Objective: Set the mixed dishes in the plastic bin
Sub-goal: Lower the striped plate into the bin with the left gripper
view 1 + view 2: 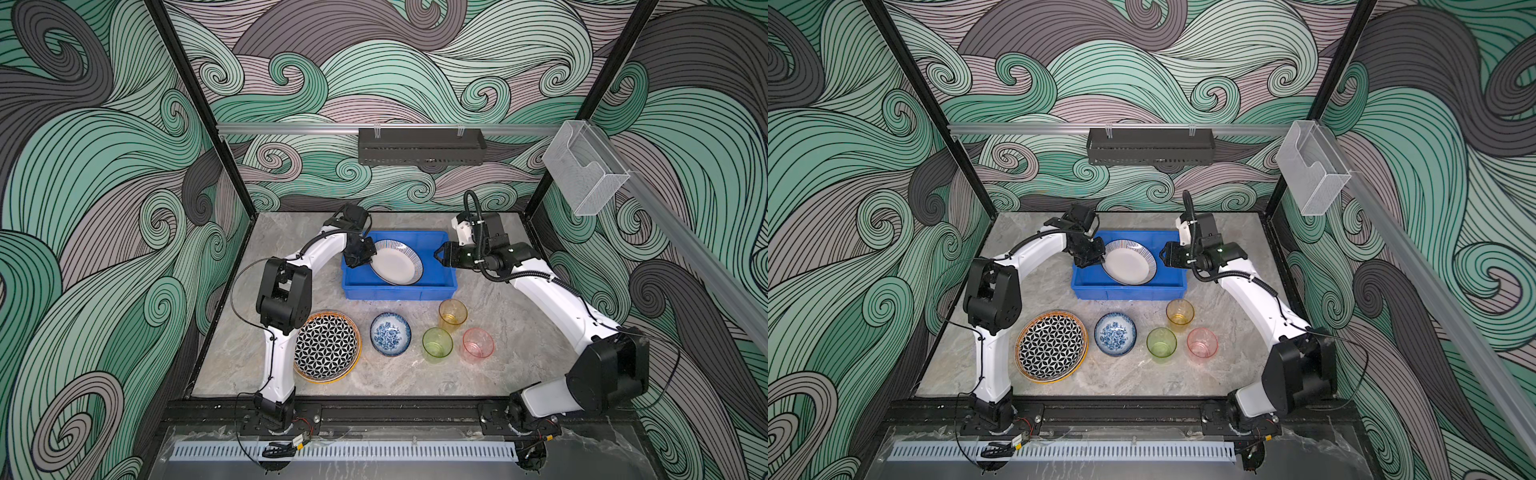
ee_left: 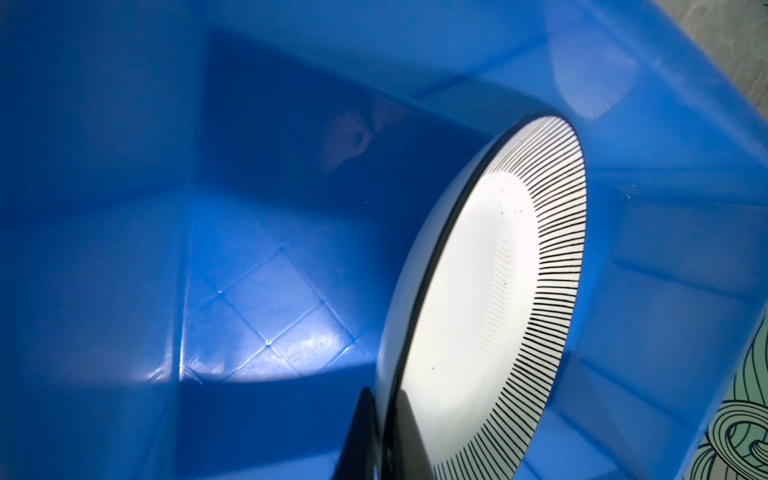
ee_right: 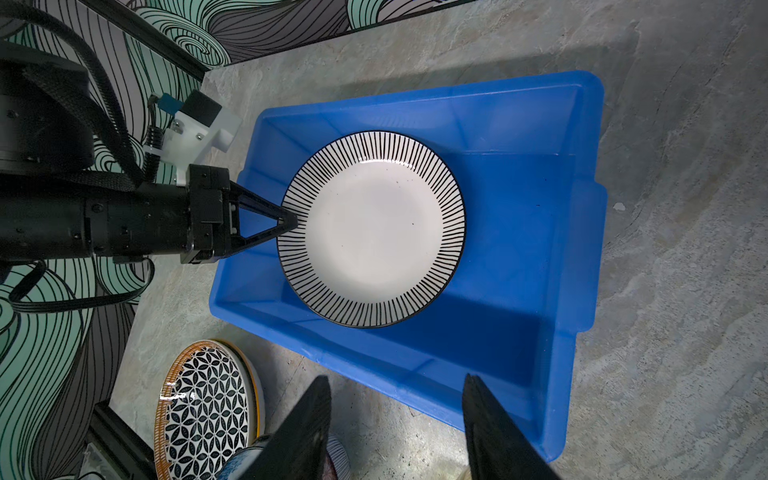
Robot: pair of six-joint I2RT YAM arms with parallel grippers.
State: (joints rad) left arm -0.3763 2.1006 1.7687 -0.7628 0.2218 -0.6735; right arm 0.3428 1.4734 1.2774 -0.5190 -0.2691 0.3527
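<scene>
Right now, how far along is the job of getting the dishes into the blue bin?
Done: nothing lies free in the blue bin yet. In hand: the left gripper is shut on the rim of the striped plate, holding it tilted inside the bin; the right gripper is open and empty beside it. Left: the star-patterned plate, floral bowl, orange cup, green cup and pink cup on the table.

**Bin behind, dishes in front**

The bin (image 1: 399,291) sits toward the tabletop's (image 1: 415,378) rear, with a plate (image 1: 397,262) tilted within it. In front, left to right, are a second plate (image 1: 328,347), a bowl (image 1: 390,334) and three cups (image 1: 437,344).
</scene>
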